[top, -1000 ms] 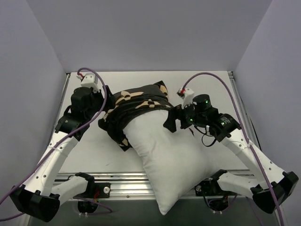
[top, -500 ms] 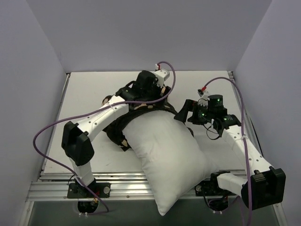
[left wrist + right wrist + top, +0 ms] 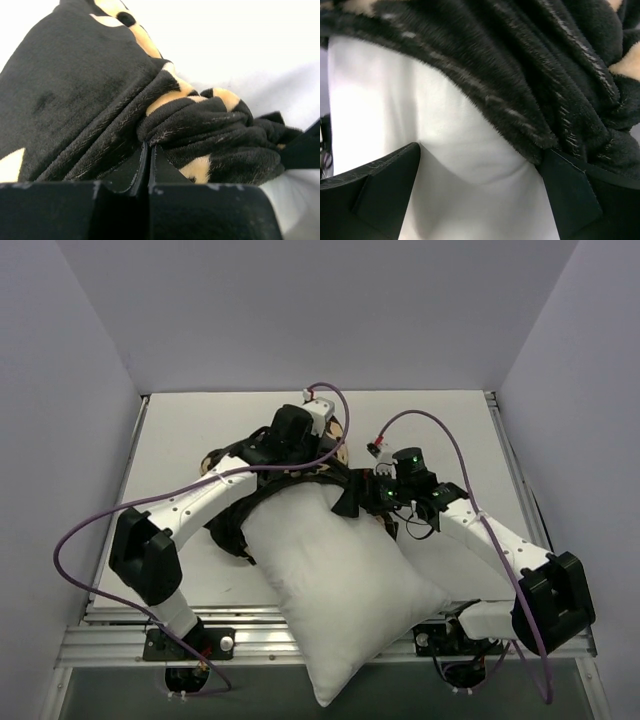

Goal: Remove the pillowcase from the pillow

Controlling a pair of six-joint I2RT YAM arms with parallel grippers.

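Top external view: the white pillow (image 3: 340,600) lies slantwise on the table (image 3: 180,430), its near end hanging past the table's front edge. The black pillowcase (image 3: 232,528) with tan motifs is bunched around the pillow's far end only, leaving most of the cushion bare. The left arm (image 3: 215,485) reaches across to the far side of that bunch, and the right arm (image 3: 480,535) comes in from the right to the line where cloth meets cushion.

Left wrist view: the left gripper (image 3: 148,150) has its jaws pressed together, tips right against a thick rolled fold of the pillowcase. Possibly a bit of pile is caught between them, but the seam between the fingers looks bare and I cannot tell for sure.

Right wrist view: the right gripper (image 3: 481,149) stands spread wide, one finger on each side of a white bulge of pillow. Its right finger touches the hem of the pillowcase, which drapes across the cushion just above.
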